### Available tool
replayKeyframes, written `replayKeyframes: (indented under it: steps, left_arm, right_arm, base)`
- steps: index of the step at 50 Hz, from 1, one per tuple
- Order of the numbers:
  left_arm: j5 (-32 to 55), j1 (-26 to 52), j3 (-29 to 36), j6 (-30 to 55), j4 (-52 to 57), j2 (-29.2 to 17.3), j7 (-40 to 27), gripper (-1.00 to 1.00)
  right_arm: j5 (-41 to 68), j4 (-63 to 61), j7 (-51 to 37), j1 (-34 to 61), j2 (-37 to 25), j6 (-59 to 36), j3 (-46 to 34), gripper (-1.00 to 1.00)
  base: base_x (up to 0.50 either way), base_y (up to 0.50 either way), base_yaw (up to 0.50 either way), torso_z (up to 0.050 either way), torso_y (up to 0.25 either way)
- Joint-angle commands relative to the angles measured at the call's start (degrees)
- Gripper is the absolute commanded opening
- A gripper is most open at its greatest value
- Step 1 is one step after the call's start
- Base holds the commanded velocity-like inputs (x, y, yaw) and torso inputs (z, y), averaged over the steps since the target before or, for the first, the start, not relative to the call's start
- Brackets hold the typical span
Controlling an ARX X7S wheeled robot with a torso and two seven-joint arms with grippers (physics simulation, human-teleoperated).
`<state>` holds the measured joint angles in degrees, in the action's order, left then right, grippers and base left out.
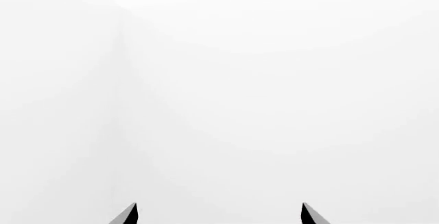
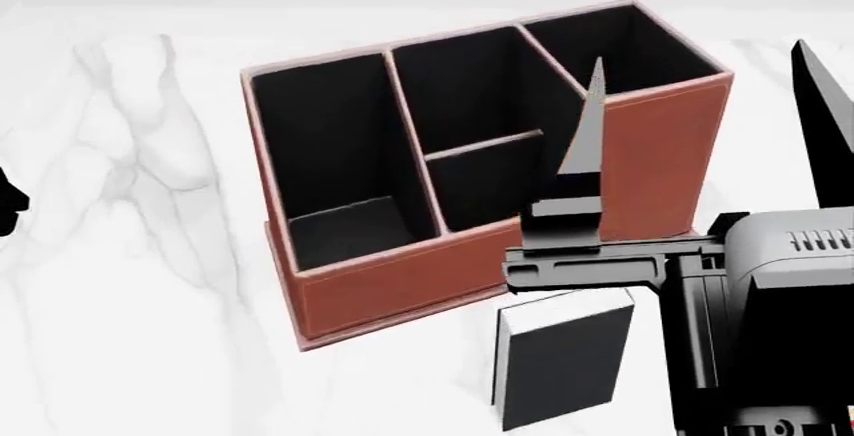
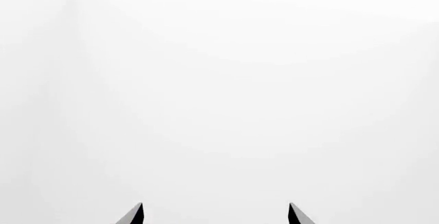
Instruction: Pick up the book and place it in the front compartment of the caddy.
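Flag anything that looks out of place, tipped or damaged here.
Nothing stands out. The caddy sits upright and intact on the marble table, its cells empty. The book stands just in front of it, undamaged. The right pincer is open above them.

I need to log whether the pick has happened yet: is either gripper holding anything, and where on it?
Nothing is held. Both the left gripper and right gripper are open on blank white; the book stands ungripped by the caddy.

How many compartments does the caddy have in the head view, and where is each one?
4. In the caddy: one long cell at the left, one short cell at the rear right, and the middle column split into a rear cell and the front compartment. The right gripper partly covers it.
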<state>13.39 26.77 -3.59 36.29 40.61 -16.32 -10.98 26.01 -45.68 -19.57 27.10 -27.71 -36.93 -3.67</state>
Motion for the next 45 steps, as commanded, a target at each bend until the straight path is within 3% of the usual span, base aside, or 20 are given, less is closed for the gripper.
replayKeyframes:
  steps: [1,42,45]
  left_arm:
    - [-0.8,-0.1,-1.2,-0.5,0.2,0.8,1.2,1.00]
    - [0.1,-0.4,-1.2,-1.1,-0.1,0.2,0.2,1.00]
    - [0.2,-0.5,-1.2,-1.2,-0.1,0.1,0.2,1.00]
  right_arm:
    - [-1.0,-0.3,1.2,-0.3,0.9,0.6,1.2,1.00]
    - [-2.4,0.1,1.0,-1.0,0.0,1.7,-1.2,1.00]
    - [-2.6,0.2,1.0,-1.3,-0.1,1.9,-1.5,1.00]
  base:
    - [0.50,0.00,0.00,0.000,0.000]
    - [0.50,0.00,0.00,0.000,0.001]
    - [0.00,0.00,0.00,0.000,0.007]
